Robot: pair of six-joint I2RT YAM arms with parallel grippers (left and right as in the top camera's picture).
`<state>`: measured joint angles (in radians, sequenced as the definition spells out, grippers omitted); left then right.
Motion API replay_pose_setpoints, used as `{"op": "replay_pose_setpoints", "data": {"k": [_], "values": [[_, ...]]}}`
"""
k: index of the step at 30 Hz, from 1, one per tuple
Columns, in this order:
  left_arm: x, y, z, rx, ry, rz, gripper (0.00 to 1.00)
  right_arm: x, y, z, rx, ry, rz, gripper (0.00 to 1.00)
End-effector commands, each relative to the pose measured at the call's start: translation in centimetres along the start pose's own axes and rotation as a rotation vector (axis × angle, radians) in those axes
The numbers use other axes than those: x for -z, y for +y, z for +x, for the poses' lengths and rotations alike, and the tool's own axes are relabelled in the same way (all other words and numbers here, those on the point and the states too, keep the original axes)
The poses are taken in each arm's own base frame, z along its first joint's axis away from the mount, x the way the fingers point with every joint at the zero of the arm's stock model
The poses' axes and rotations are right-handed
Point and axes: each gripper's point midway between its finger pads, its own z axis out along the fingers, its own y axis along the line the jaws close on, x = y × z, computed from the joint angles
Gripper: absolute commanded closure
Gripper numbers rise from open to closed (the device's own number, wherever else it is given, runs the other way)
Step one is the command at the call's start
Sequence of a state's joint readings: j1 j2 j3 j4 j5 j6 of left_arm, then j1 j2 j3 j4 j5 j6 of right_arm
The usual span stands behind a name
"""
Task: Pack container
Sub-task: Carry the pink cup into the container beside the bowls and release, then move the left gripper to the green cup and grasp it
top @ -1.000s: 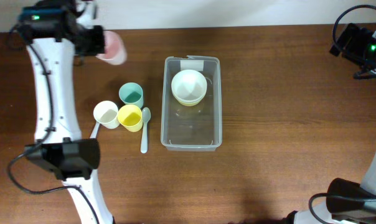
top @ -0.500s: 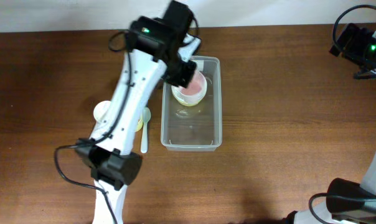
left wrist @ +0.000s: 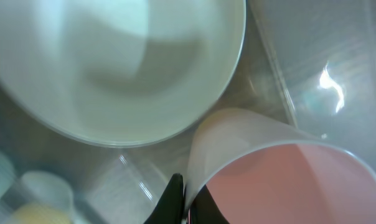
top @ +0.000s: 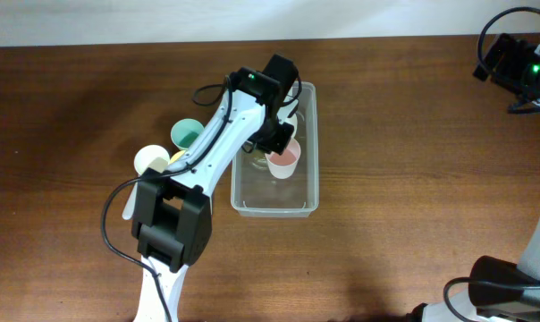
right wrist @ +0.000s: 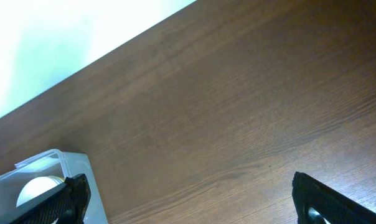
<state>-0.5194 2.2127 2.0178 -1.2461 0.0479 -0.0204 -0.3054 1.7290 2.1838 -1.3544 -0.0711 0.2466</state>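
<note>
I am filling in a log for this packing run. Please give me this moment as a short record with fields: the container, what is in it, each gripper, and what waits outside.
container: clear plastic, open top
inside it: white bowl; pink cup beside the bowl
left gripper: shut on the pink cup's wall, reaching into the container
pink cup set down: cannot tell
right gripper: open, holds nothing, above bare table
outside the container: teal cup, white cup, yellow cup mostly hidden by the left arm

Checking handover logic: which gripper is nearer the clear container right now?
Left. The left gripper is inside the container, jaws shut on the pink cup wall beside the white bowl. The right gripper hangs open far off toward the table right edge.
</note>
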Motion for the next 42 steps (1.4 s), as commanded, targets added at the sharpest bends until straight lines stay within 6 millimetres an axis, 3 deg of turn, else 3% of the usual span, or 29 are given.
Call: {"op": "replay_pose_setpoints", "data": {"k": [1, 4, 11, 17, 22, 24, 29, 30, 31, 36, 37, 39, 42], "values": [[-1.5, -1.2, 0.1, -0.012, 0.001, 0.018, 0.98, 0.3, -0.1, -0.2, 0.002, -0.012, 0.004, 0.01], [-2.0, -2.0, -0.6, -0.038, -0.024, 0.003, 0.98, 0.3, -0.1, -0.2, 0.002, -0.012, 0.004, 0.01], [-2.9, -1.6, -0.5, -0.051, -0.009, -0.057, 0.96, 0.3, -0.1, -0.2, 0.002, -0.012, 0.004, 0.01], [-2.1, -0.2, -1.2, -0.040, -0.035, -0.115, 0.84, 0.3, -0.1, -0.2, 0.002, -0.012, 0.004, 0.01], [-0.9, -0.4, -1.7, -0.039, -0.049, -0.106, 0.72, 0.3, -0.1, -0.2, 0.002, -0.012, 0.004, 0.01], [0.9, -0.5, -2.2, -0.038, -0.067, -0.106, 0.69, 0.3, -0.1, -0.2, 0.002, -0.012, 0.004, 0.01], [9.4, 0.2, -2.8, -0.016, -0.137, -0.110, 0.61, 0.3, -0.1, -0.2, 0.002, -0.012, 0.004, 0.01], [10.2, 0.5, -2.7, -0.010, -0.143, -0.114, 0.61, 0.3, -0.1, -0.2, 0.002, -0.012, 0.004, 0.01], [12.1, 1.8, -2.2, 0.017, -0.152, -0.124, 0.61, 0.3, -0.1, -0.2, 0.002, -0.012, 0.004, 0.01], [15.7, 7.4, -0.7, 0.156, -0.184, -0.121, 0.62, 0.3, -0.1, -0.2, 0.002, -0.012, 0.004, 0.01], [16.6, 9.7, -0.1, 0.220, -0.199, -0.131, 0.62, 0.3, -0.1, -0.2, 0.002, -0.012, 0.004, 0.01], [17.5, 13.7, 1.0, 0.316, -0.212, -0.153, 0.59, 0.3, -0.1, -0.2, 0.002, -0.012, 0.004, 0.01], [17.2, 18.2, 2.8, 0.401, -0.187, -0.163, 0.56, 0.3, -0.1, -0.2, 0.002, -0.012, 0.004, 0.01]]}}
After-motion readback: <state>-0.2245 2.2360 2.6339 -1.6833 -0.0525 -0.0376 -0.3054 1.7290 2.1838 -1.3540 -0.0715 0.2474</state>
